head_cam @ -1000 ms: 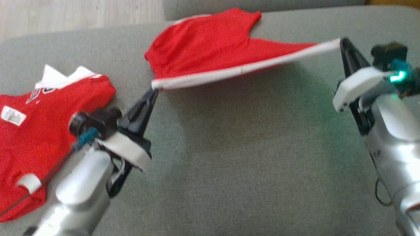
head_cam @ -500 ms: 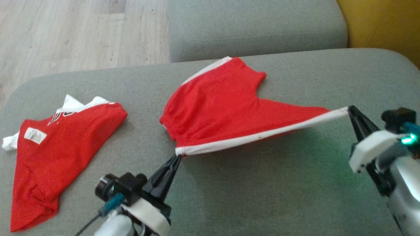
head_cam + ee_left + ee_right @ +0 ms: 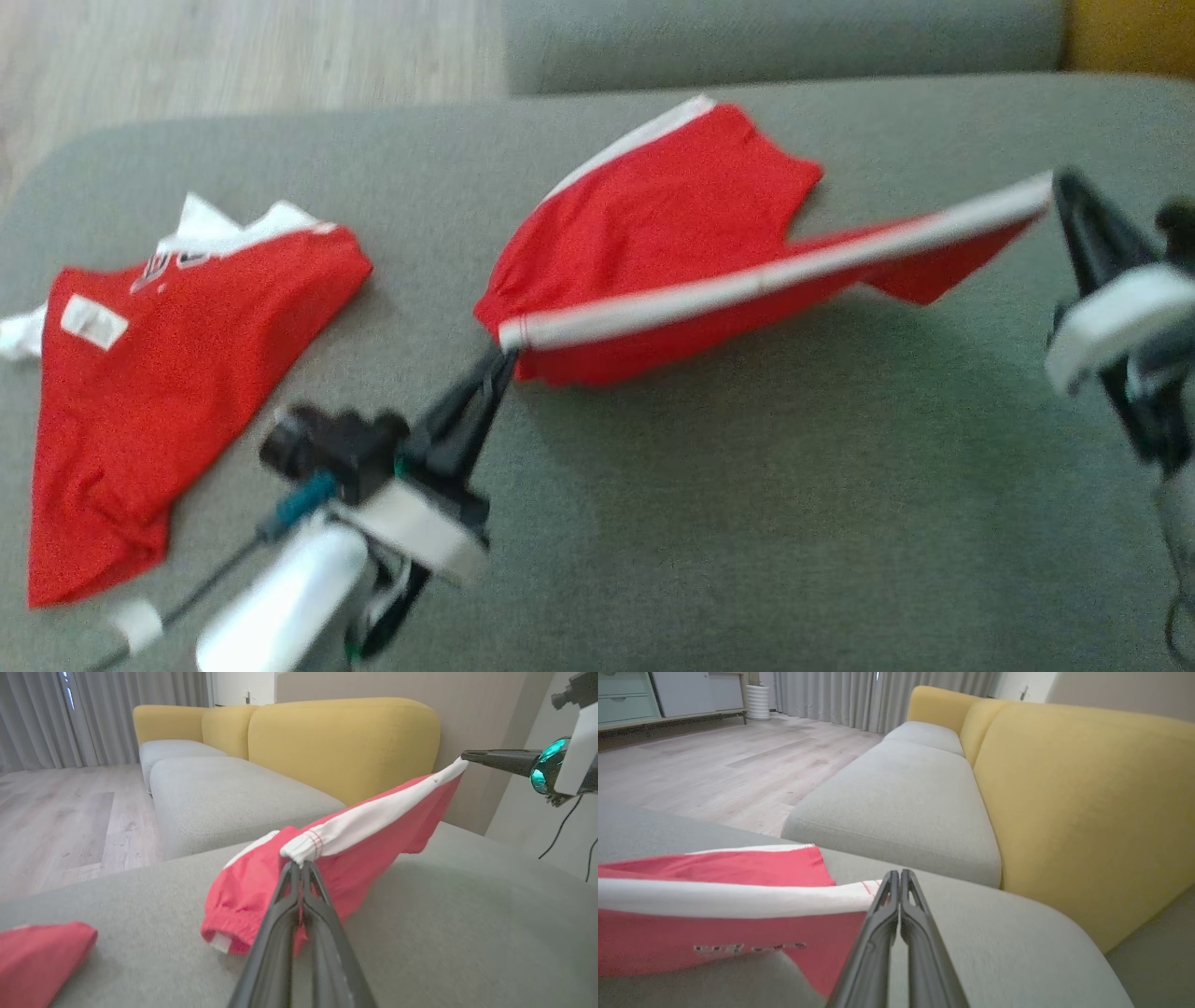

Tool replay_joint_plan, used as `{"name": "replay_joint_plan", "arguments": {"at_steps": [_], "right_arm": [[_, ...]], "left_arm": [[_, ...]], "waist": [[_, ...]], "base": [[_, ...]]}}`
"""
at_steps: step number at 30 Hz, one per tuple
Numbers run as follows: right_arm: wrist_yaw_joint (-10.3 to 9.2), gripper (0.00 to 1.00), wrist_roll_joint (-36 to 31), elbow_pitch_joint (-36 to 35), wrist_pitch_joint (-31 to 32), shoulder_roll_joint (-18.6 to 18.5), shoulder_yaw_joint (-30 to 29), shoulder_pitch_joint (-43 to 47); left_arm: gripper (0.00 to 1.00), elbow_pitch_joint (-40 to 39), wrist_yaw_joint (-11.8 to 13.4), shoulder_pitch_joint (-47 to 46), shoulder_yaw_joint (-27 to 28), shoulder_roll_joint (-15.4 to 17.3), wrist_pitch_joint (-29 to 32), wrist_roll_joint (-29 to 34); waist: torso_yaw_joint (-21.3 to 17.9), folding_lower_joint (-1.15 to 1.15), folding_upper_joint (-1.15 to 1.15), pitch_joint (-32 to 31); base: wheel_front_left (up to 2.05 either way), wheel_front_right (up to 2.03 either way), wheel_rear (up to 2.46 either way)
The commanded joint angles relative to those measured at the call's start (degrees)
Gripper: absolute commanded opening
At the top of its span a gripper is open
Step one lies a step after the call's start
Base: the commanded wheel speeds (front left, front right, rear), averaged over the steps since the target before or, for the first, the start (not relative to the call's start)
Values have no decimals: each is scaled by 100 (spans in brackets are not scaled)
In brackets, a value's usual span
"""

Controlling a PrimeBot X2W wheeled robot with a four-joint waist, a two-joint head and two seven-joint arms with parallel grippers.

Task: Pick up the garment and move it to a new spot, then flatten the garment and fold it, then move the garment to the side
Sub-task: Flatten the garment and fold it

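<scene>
Hanging over the grey cushion (image 3: 709, 523), yellow sofa (image 3: 345, 746) beyond, the garment (image 3: 672, 224) is clamped in both jaws.

The head camera looks steeply down from above onto the grey cushion (image 3: 747, 523), far enough back to take in both arms, with a strip of wooden floor (image 3: 233, 56) along its upper edge; its frame is blurred. The left wrist camera sits low, just behind the left pincer (image 3: 299, 865), facing nearly level across the cushion toward the yellow backrest (image 3: 345, 742) and the curtains (image 3: 117, 714). The right pincer (image 3: 465, 756) enters at its upper right. The right wrist camera is equally low and close, looking along its own pincer toward that backrest, floor and curtains. All three views share the garment (image 3: 672, 224) stretched between the pincers, and the cushion beneath it.
</scene>
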Motion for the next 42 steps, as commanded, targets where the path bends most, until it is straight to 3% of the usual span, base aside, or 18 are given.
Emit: {"name": "replay_joint_plan", "arguments": {"at_steps": [1, 8, 19, 31, 37, 38, 39, 40, 41, 42], "right_arm": [[37, 0, -154, -285, 131, -4, -3, -479], [37, 0, -649, -46, 515, 90, 337, -1791], [37, 0, -1053, 1581, 423, -43, 1275, -3579], [37, 0, -1479, 3158, 34, -100, 1502, -4651], [37, 0, -1650, 3592, -236, -38, 1530, -4927], [37, 7, -1686, 3653, -305, -27, 1489, -4985], [37, 95, -1729, 3723, -362, -13, 1440, -5035], [37, 100, -1770, 3811, -386, 6, 1376, -5072], [37, 100, -1818, 3893, -418, 31, 1322, -5098], [37, 100, -1864, 3963, -470, 54, 1248, -5116]], "left_arm": [[0, -119, -25, -530, 322, 97, -5, -50], [0, 349, -169, -1426, 380, -144, 16, 15], [0, 1232, -378, -2302, 155, -578, -3, 103], [0, 1826, -507, -2803, -38, -1049, -226, 74], [0, 2060, -533, -2936, -111, -1183, -264, 35], [0, 2105, -536, -2962, -111, -1206, -270, 25], [0, 2152, -538, -2990, -105, -1225, -274, 26], [46, 2198, -539, -3014, -97, -1240, -279, 42], [100, 2244, -537, -3026, -66, -1260, -282, 48], [100, 2284, -532, -3033, -25, -1275, -285, 53]], "waist": [[264, -1, 0, 448], [645, -1, 0, 1162], [1200, -1, 0, 1839], [1565, -1, 0, 2272], [1649, -1, 0, 2355], [1660, -1, 0, 2368], [1667, -1, 0, 2377], [1670, -1, 0, 2375], [1670, -1, 0, 2360], [1660, -1, 0, 2335]], "base": [[0, 0, 0], [0, 0, 0], [0, 0, 0], [0, 0, 0], [0, 0, 0], [0, 0, 0], [0, 0, 0], [0, 0, 0], [0, 0, 0], [0, 0, 0]]}}
